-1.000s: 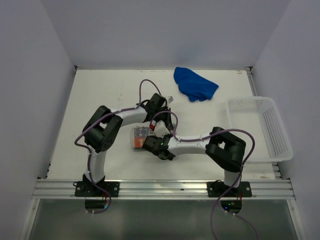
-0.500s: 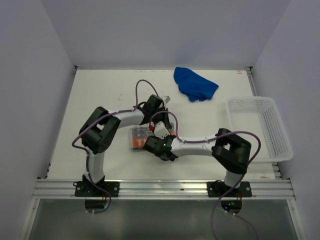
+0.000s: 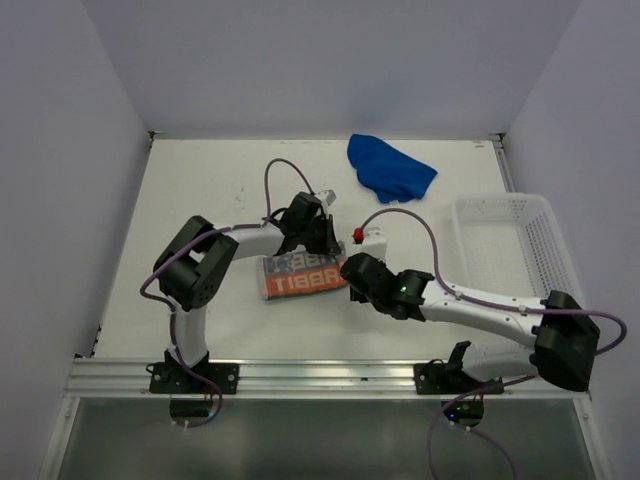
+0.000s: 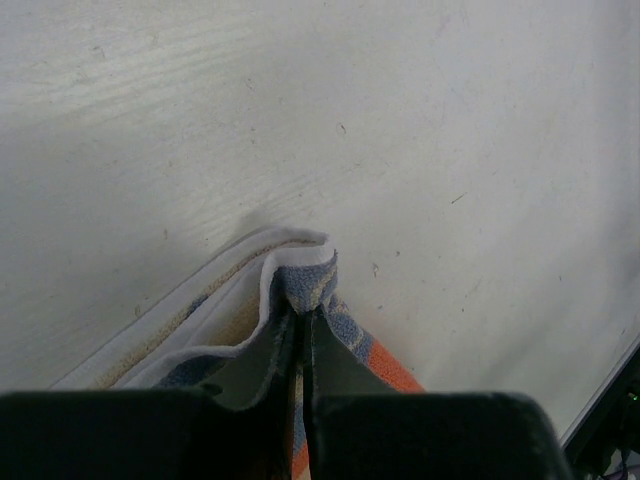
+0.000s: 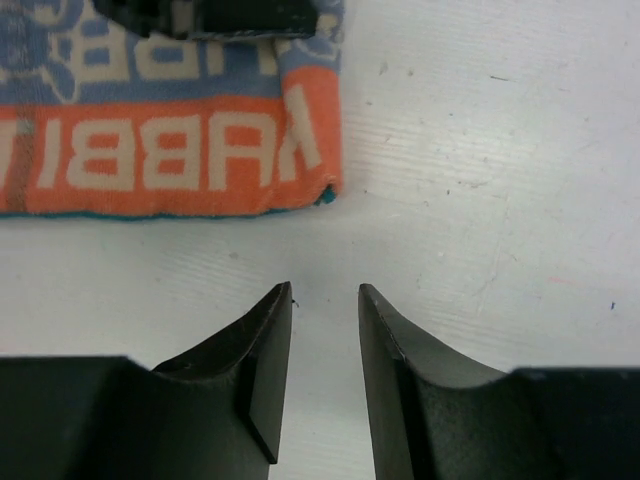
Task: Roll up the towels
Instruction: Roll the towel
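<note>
The patterned towel (image 3: 298,276), orange and grey-blue with white block letters, lies flat as a folded strip at the table's middle. My left gripper (image 3: 328,246) is shut on its far right corner, and the pinched cloth (image 4: 305,268) rises in a small peak at the fingertips of the left gripper (image 4: 303,312). My right gripper (image 5: 325,295) is open over bare table, just off the near right corner of the patterned towel (image 5: 190,150), with nothing between its fingers. From above, the right gripper (image 3: 350,274) sits beside the strip's right end. The blue towel (image 3: 390,168) lies crumpled at the back.
A white mesh basket (image 3: 520,258) stands at the right edge of the table. The right arm stretches low across the near right part of the table. White walls close in the table on three sides.
My right gripper has opened and drawn back to the right, off the patterned towel. The towel now lies in fuller view, its lettering showing. The left gripper keeps its hold on the corner.
</note>
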